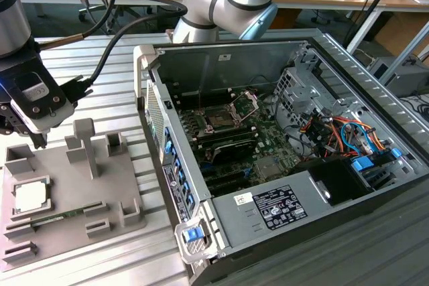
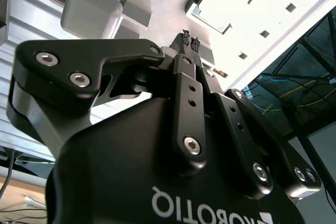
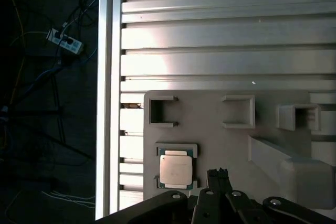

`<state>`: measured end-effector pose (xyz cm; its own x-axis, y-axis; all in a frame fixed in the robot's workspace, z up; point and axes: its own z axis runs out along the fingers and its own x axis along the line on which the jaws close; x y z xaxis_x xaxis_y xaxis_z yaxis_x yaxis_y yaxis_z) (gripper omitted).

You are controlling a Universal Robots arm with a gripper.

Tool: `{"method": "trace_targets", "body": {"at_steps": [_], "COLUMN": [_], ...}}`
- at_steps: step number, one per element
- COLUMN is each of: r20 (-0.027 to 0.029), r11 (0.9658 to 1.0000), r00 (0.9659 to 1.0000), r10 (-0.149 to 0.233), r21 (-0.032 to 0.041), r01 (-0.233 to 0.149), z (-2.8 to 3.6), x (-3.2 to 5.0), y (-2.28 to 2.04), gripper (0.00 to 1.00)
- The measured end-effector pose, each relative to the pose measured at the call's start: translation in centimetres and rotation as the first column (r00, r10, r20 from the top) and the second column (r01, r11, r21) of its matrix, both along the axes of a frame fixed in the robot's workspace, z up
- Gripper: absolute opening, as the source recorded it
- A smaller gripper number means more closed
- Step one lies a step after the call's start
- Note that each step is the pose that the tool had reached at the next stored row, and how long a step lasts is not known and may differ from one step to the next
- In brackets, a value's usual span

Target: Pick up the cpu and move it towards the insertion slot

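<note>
We see the gripper [image 1: 39, 140] over the back of the grey fixture plate [image 1: 64, 249] at the exterior view's left. It is clenched with nothing in it (the fingertips [image 2: 185, 38] meet in both wrist views). The cpu [image 1: 31, 195] lies flat in its square pocket on that plate, silver top up. In the first wrist view it is near the fingertips but apart from them. A green memory stick [image 1: 62, 216] lies just beside the cpu. The insertion slot [image 1: 220, 120] is inside the open computer case [image 1: 268, 51], well apart from the cpu, with its metal bracket [image 1: 245, 102] tipped up.
</note>
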<state>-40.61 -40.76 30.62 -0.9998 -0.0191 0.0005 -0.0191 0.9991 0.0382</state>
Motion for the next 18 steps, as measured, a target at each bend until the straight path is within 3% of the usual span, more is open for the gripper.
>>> {"method": "trace_targets", "body": {"at_steps": [18], "r20": [0.0], "r11": [1.0], "r00": [1.0], "r10": [0.0], "r21": [0.0], "r01": [0.0], "z": [-0.6], "x": [-0.26], "y": [-0.09], "gripper": [0.11]}}
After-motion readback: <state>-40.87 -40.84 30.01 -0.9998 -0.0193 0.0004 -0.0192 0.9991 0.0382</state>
